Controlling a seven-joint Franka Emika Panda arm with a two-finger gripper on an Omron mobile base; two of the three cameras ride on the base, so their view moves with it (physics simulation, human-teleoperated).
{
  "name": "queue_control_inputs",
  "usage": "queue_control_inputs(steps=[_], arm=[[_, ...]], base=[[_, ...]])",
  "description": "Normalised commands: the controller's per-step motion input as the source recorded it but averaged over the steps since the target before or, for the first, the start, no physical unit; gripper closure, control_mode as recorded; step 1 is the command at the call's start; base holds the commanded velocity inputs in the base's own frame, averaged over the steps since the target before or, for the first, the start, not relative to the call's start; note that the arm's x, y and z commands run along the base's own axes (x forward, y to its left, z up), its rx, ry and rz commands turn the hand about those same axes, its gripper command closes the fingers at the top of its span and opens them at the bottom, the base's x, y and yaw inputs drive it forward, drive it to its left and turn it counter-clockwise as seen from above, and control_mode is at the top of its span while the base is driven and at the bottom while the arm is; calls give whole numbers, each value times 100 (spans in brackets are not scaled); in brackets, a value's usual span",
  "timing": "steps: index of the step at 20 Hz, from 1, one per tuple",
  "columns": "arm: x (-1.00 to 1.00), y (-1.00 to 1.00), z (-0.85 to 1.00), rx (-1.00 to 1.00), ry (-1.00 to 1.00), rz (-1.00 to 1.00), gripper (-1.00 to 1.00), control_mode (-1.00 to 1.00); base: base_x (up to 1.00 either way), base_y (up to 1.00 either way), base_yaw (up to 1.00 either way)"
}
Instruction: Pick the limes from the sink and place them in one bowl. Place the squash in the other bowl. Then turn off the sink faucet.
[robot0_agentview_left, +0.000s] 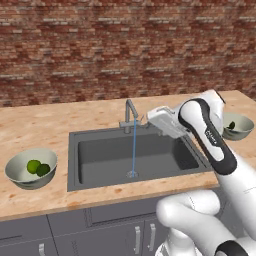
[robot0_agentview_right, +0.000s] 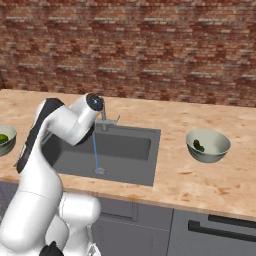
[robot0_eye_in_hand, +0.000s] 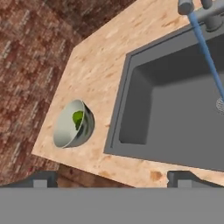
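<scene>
Two limes (robot0_agentview_left: 37, 167) lie in the pale bowl (robot0_agentview_left: 20, 172) on the counter left of the sink (robot0_agentview_left: 74, 155). The same bowl (robot0_eye_in_hand: 65, 131) shows green inside in the hand view. The dark squash (robot0_agentview_right: 198, 145) rests in the other bowl (robot0_agentview_right: 215, 147) to the sink's right. The basin (robot0_eye_in_hand: 144, 100) holds no fruit. Water (robot0_agentview_left: 134, 147) runs from the sink faucet (robot0_agentview_left: 130, 111) down to the drain. My gripper (robot0_agentview_left: 152, 119) hovers over the sink's back right, just right of the faucet. It is open, with nothing between the fingertips (robot0_eye_in_hand: 43, 179).
A brick wall (robot0_agentview_left: 100, 45) runs behind the wooden counter (robot0_agentview_left: 40, 125). Grey cabinet fronts (robot0_agentview_left: 100, 235) sit below the counter edge. My own arm (robot0_agentview_left: 210, 135) crosses in front of the right bowl (robot0_agentview_left: 242, 130).
</scene>
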Motion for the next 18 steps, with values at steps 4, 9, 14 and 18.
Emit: queue_control_inputs(steps=[4, 9, 14, 18], arm=[[25, -100, -4, 14, 0, -1, -100, -100], [54, -77, -3, 3, 0, 0, -100, -100], [81, -31, 0, -2, 0, 1, -100, -100], [70, -9, -1, -9, 0, 9, -100, -100]], base=[[0, 0, 0], [0, 0, 0], [0, 0, 0], [0, 0, 0]])
